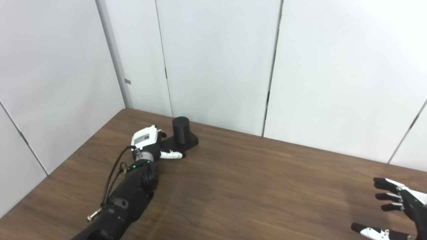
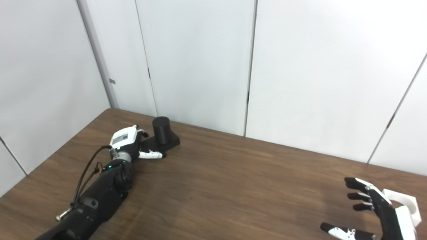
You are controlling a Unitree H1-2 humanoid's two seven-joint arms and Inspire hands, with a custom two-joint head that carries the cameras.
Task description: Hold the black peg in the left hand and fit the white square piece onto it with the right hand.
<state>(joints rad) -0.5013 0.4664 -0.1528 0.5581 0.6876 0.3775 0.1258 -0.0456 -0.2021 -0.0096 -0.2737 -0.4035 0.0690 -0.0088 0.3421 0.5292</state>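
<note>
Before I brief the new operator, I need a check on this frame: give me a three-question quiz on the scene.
1. True or false: the right hand holds the white piece.
2. Which hand is at the black peg? A) left B) right C) neither
3. Fill in: the peg stands upright on a black ____ on the table.

Key:
1. False; its fingers are spread, and the piece lies just behind it.
2. A, the left hand, with its thumb along the base.
3. Base.

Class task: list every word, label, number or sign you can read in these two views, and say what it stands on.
No text is readable.
A grey label on the back of the left hand: too blurred to read.
The black peg, the table and the wall panels show no lettering.
</note>
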